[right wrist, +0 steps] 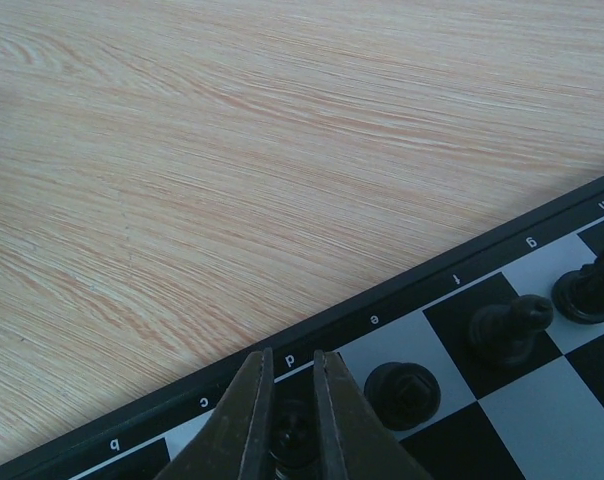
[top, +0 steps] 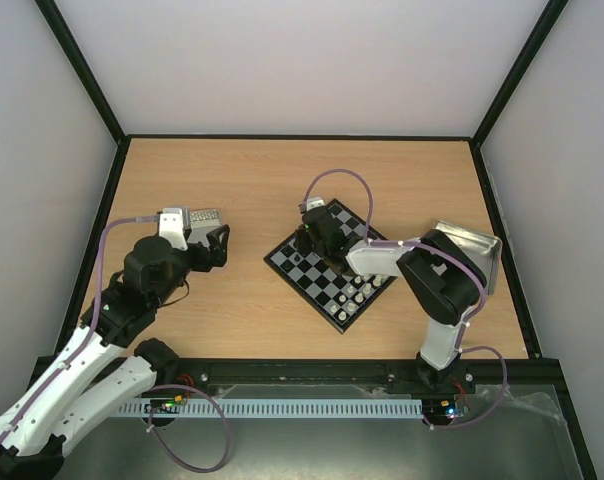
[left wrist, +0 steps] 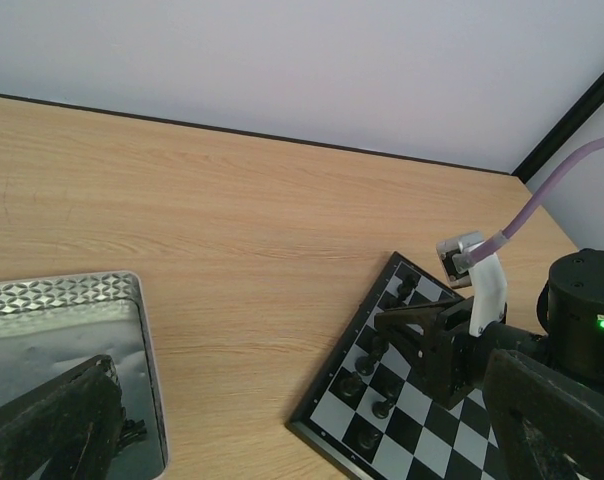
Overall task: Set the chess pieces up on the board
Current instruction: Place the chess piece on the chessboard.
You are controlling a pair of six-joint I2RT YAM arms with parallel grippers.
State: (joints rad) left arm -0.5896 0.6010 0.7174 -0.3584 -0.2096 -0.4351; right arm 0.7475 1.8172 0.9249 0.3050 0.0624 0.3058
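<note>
**Right gripper pinched on a black piece at the board's edge**

The right gripper (right wrist: 292, 375) is drawn narrow, and a black piece (right wrist: 294, 440) sits between its fingers (right wrist: 247, 420). It is in the row just inside the rim of the board (right wrist: 412, 295), by the letter d. Whether the piece stands on its square or hangs just above it cannot be told.

Beside it along the same row are more black chess pieces: a squat one (right wrist: 402, 393) on the next square, then a taller one (right wrist: 509, 325), then another (right wrist: 587, 285) at the frame's edge. The white pieces (top: 360, 292) cluster on the board's near side, towards the arm bases.

The board lies turned at an angle on the wooden table (top: 232, 180).

The left gripper (top: 220, 248) is well apart from the board with its jaws spread wide. It hangs at the edge of a shiny metal tray (left wrist: 132, 300).
</note>
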